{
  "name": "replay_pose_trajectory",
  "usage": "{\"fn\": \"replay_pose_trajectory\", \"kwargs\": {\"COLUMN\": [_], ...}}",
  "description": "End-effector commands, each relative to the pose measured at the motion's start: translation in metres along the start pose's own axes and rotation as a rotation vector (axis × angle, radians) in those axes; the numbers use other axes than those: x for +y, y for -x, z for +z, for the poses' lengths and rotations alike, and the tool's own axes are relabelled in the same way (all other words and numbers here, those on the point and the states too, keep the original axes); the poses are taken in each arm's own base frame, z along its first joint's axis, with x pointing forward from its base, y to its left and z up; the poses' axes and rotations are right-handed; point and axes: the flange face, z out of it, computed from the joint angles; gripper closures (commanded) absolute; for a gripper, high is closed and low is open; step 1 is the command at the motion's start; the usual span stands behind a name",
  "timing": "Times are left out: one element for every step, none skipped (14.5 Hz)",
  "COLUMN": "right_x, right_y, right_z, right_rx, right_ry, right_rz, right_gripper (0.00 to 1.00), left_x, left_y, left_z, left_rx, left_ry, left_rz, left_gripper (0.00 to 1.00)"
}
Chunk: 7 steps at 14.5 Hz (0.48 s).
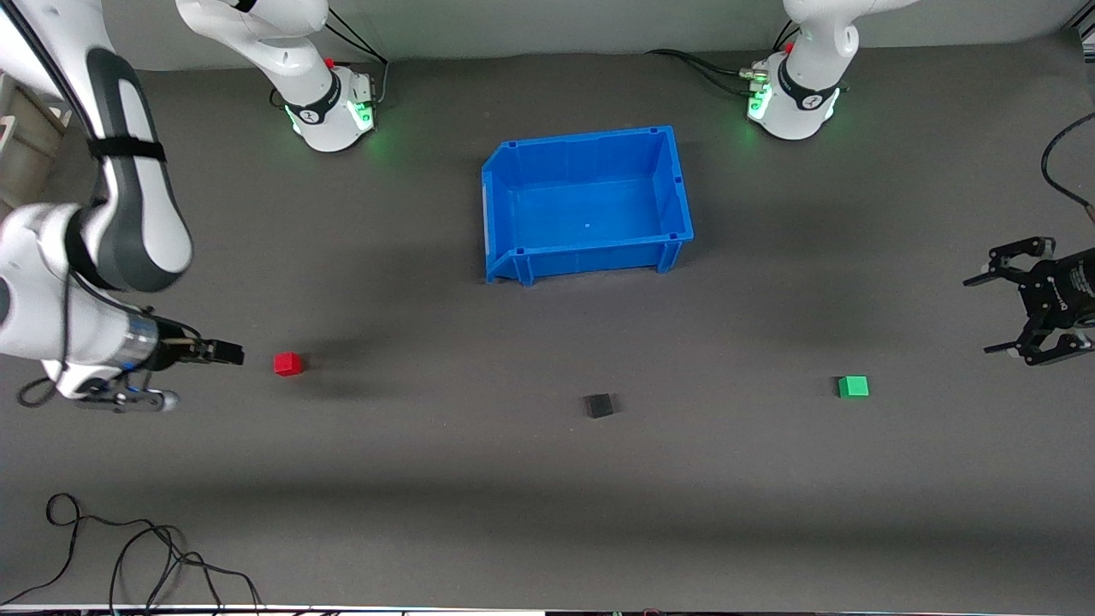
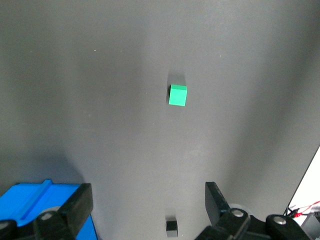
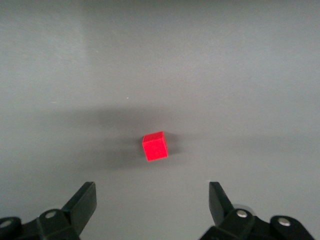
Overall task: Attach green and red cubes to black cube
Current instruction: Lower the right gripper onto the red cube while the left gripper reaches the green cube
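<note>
Three small cubes lie apart on the grey table, all nearer to the front camera than the bin. The red cube (image 1: 288,364) (image 3: 154,146) is toward the right arm's end, and the green cube (image 1: 853,387) (image 2: 177,95) is toward the left arm's end. The black cube (image 1: 600,405) (image 2: 171,226) sits between them. My right gripper (image 1: 227,352) (image 3: 151,192) is open and empty, well above the table near the red cube without touching it. My left gripper (image 1: 984,315) (image 2: 148,195) is open and empty, up near the table's end by the green cube.
An empty blue bin (image 1: 586,201) (image 2: 30,197) stands in the middle of the table, close to the arms' bases. Loose black cables (image 1: 128,556) lie near the table's front edge at the right arm's end. Another cable (image 1: 1056,167) hangs at the left arm's end.
</note>
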Motion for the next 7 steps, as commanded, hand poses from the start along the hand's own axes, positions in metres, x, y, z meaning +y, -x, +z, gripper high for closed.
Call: {"fn": "replay_pose_trajectory", "kwargs": {"right_x": [-0.004, -0.005, -0.005, -0.005, -0.004, -0.005, -0.005], "right_y": [-0.010, -0.011, -0.012, -0.015, -0.017, -0.019, -0.020], "right_z": [0.047, 0.060, 0.075, 0.092, 0.109, 0.121, 0.132], "right_rx": [-0.007, -0.002, -0.008, -0.016, -0.014, -0.009, -0.005], "right_ry": [-0.016, -0.015, -0.014, -0.013, -0.011, -0.010, -0.011], "right_rz": [-0.004, -0.005, -0.004, -0.004, -0.002, -0.002, 0.000], "right_gripper": [0.00, 0.00, 0.00, 0.00, 0.00, 0.00, 0.00], "left_x": [-0.001, -0.002, -0.001, -0.002, -0.004, -0.002, 0.001], "left_y": [-0.020, -0.038, -0.049, -0.056, -0.072, -0.081, -0.084], "left_z": [0.041, 0.057, 0.070, 0.084, 0.095, 0.110, 0.122], "left_rx": [-0.067, -0.128, -0.178, -0.208, -0.233, -0.258, -0.255], "left_ry": [0.012, 0.009, 0.014, 0.009, 0.006, 0.001, 0.005], "left_rz": [0.000, 0.002, 0.043, 0.096, 0.111, 0.117, 0.133], "left_gripper": [0.00, 0.00, 0.00, 0.00, 0.00, 0.00, 0.00]}}
